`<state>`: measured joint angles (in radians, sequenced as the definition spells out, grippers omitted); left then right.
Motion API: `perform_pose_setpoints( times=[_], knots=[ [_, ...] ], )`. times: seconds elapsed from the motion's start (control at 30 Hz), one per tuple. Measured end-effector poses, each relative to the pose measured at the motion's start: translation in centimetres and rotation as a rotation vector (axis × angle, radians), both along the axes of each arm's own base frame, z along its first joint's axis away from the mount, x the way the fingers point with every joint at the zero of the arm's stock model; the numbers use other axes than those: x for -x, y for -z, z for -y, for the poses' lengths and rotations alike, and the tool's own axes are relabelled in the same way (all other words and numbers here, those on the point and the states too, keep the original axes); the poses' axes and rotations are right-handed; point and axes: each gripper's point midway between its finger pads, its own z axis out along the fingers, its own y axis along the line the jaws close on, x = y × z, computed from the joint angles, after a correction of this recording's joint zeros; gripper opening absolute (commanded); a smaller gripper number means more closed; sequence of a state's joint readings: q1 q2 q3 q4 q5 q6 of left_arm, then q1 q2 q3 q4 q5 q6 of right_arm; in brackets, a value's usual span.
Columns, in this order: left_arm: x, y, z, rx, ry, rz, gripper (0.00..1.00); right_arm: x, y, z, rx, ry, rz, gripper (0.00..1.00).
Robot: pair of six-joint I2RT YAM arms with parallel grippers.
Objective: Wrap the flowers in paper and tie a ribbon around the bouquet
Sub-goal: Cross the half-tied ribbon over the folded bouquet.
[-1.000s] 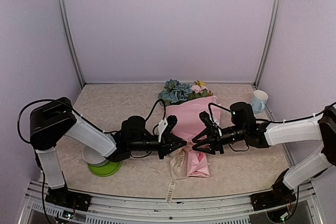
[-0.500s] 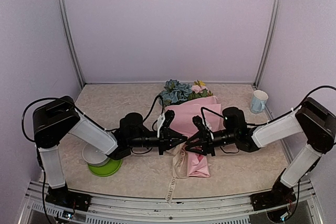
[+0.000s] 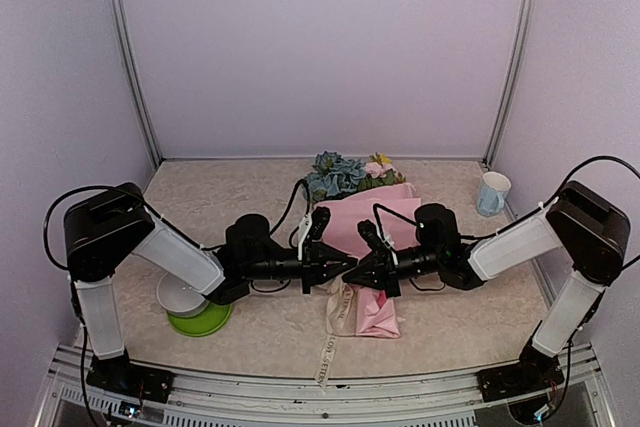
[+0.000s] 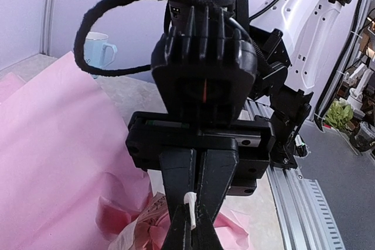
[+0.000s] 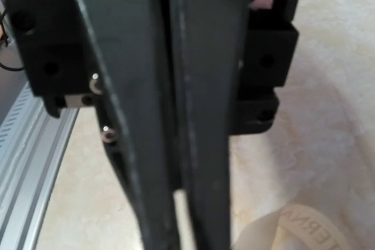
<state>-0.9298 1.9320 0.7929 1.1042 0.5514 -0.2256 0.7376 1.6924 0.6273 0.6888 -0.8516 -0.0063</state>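
**Top view, read left to right.** A white bowl on a green plate is seen at the near left of the table, partly covered by the left arm.

The left gripper is set low over the middle of the table and pointed to the right. In the right wrist view its fingers are pressed together, and a thin pale strip of the ribbon is pinched between them. The ribbon is draped from the point where the two grippers meet down to the near edge of the table. Dark lettering is visible on it.

The bouquet is laid on the table just behind and beneath the grippers. The flowers, with blue, pink and yellow heads, are turned to the far wall. The narrow end of the pink paper is turned to the near edge.

The right gripper is pointed to the left, tip to tip with the left one. In the left wrist view its fingers are closed on a pale strip of the same ribbon.

A pale blue mug is stood at the far right, well apart from the bouquet.
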Motion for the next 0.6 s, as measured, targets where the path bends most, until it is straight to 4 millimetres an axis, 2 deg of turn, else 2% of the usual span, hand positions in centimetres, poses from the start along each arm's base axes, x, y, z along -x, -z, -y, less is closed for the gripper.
perform_pose_setpoints(
  times=[0.03,0.13,0.2,0.23,0.33,0.43,0.5,0.6],
  knots=[
    [0.0,0.0,0.0,0.001,0.0,0.0,0.0,0.0,0.0,0.0,-0.001,0.0,0.001,0.0],
    [-0.1,0.0,-0.1,0.001,-0.003,-0.002,0.35,0.0,0.0,0.0,-0.002,-0.001,0.001,0.0],
    [-0.3,0.0,-0.1,0.0,-0.009,-0.001,0.49,0.0,0.0,0.0,-0.001,-0.001,0.001,0.0],
    [-0.5,0.2,-0.3,-0.004,-0.015,-0.005,0.51,0.0,0.0,0.0,0.0,0.0,0.0,0.0],
    [-0.7,1.3,-1.2,-0.032,-0.038,-0.02,0.52,0.0,0.0,0.0,0.003,0.001,-0.002,0.0],
    [-0.8,2.9,-2.0,-0.085,-0.061,-0.034,0.45,0.0,0.0,0.0,0.005,0.002,-0.005,0.0],
    [-0.7,3.2,-2.1,-0.1,-0.064,-0.035,0.4,0.0,0.2,0.1,0.01,0.004,-0.009,0.0],
    [-0.6,3.1,-2.2,-0.1,-0.065,-0.029,0.4,0.0,0.3,0.1,0.016,0.006,-0.014,0.0]
  ],
)
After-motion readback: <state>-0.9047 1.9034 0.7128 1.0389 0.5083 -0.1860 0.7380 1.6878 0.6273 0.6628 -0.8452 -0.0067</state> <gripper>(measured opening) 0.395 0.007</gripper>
